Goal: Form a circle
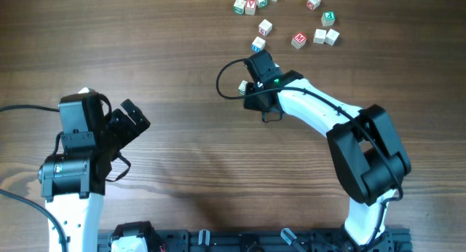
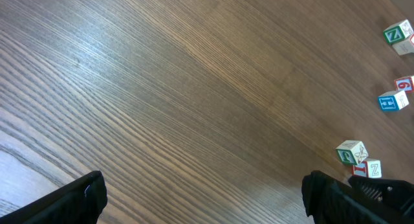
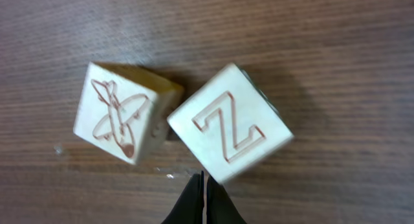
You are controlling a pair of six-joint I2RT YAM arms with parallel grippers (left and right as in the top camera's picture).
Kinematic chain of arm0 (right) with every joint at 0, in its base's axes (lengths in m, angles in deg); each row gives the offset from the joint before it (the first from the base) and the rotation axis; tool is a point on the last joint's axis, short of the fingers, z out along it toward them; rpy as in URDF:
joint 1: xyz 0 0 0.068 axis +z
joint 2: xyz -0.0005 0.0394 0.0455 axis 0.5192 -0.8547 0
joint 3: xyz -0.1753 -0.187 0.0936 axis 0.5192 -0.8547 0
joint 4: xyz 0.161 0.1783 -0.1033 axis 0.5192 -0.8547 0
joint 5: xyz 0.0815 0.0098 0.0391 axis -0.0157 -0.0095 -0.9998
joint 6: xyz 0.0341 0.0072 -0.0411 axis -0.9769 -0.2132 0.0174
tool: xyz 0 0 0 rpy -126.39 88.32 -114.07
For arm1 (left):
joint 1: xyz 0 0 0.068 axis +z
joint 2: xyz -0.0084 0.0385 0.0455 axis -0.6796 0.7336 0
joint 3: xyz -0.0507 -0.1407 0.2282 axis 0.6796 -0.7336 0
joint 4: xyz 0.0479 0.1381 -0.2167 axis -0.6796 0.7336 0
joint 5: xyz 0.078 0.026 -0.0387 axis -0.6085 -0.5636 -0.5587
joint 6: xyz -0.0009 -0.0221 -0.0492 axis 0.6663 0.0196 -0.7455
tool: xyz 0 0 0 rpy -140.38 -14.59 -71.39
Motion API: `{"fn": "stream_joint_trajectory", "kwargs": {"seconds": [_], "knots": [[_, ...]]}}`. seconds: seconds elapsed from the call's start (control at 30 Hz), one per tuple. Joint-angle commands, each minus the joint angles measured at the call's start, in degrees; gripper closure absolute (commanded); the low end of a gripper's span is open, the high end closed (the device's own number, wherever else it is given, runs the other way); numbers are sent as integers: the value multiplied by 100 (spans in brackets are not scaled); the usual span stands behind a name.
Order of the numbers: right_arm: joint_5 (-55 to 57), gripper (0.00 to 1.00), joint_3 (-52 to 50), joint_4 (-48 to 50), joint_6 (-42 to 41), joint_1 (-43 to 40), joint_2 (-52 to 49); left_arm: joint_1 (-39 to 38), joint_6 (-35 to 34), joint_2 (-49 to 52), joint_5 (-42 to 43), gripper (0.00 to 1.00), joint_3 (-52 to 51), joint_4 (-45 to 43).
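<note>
Two pale cubes sit touching at a corner under the right wrist camera: a Z cube (image 3: 229, 123) and, on its left in that view, an airplane cube (image 3: 119, 117). The right gripper (image 3: 202, 199) is pinched fully shut with nothing between its fingers. Its tips are at or just short of the Z cube's near edge, so the step in hand looks like a nudge, not a pick. The circle (image 1: 319, 36), at present only a small bunch that includes an M cube (image 1: 298, 39), lies well beyond the Z cube toward the far side of the bench (image 1: 182, 63), with looser cubes (image 1: 261, 0) scattered near it. To push well, I would keep the closed tips low and centred on the Z cube's face, since an off-centre push would likely spin it or drag the airplane cube along. Bare wood surrounds the Z cube on every side but the airplane cube's. Far from the Z cube, the cubes run to the top of the overhead view, so the bench left beyond them cannot be told. The left gripper (image 1: 133, 121) stands wide open and empty, well away from the Z cube.
</note>
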Motion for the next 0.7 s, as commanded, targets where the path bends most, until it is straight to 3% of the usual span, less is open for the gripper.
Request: {"fn": "stream_joint_trajectory", "kwargs": {"seconds": [0.0,0.17,0.67], "knots": [[129,96,59,-162,35,-7,476,31,-39,7,-74,0,-15,-13],[713,95,57,-442,-533,-7,505,31,-39,7,-74,0,-15,-13],[748,96,42,-101,-592,-9,44,31,-39,7,-74,0,-15,-13]]}}
